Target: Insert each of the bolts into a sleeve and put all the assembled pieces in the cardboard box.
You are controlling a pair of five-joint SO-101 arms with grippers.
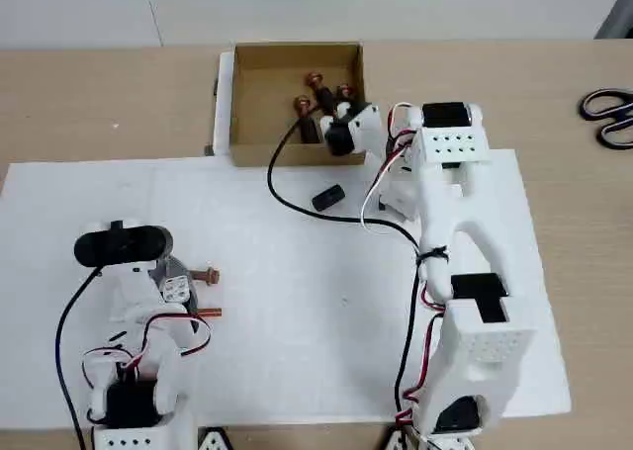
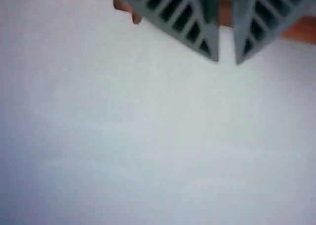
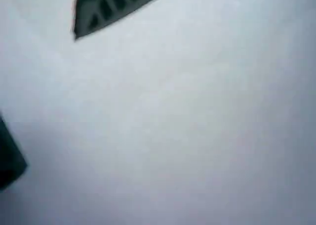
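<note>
In the left wrist view my left gripper [image 2: 226, 47] has its grey fingers [image 2: 197, 22] nearly shut with nothing between them, above a copper bolt [image 2: 224, 15] that lies on the white sheet. From above, that bolt [image 1: 205, 274] sticks out from under the left gripper [image 1: 186, 280] at the lower left. A second bolt [image 1: 208, 315] lies close beside that arm. One black sleeve [image 1: 328, 197] lies on the sheet below the cardboard box [image 1: 247, 104], which holds several assembled pieces [image 1: 318, 96]. My right gripper [image 1: 394, 201] hangs to the right of the sleeve; one finger [image 3: 113, 5] shows, with nothing held.
A white sheet [image 1: 297, 312] covers most of the wooden table. Scissors [image 1: 608, 114] lie at the far right edge. A black cable [image 1: 287, 198] curves from the box area across the sheet to the right arm. A dark shape [image 3: 10, 160] sits at the right wrist view's edge.
</note>
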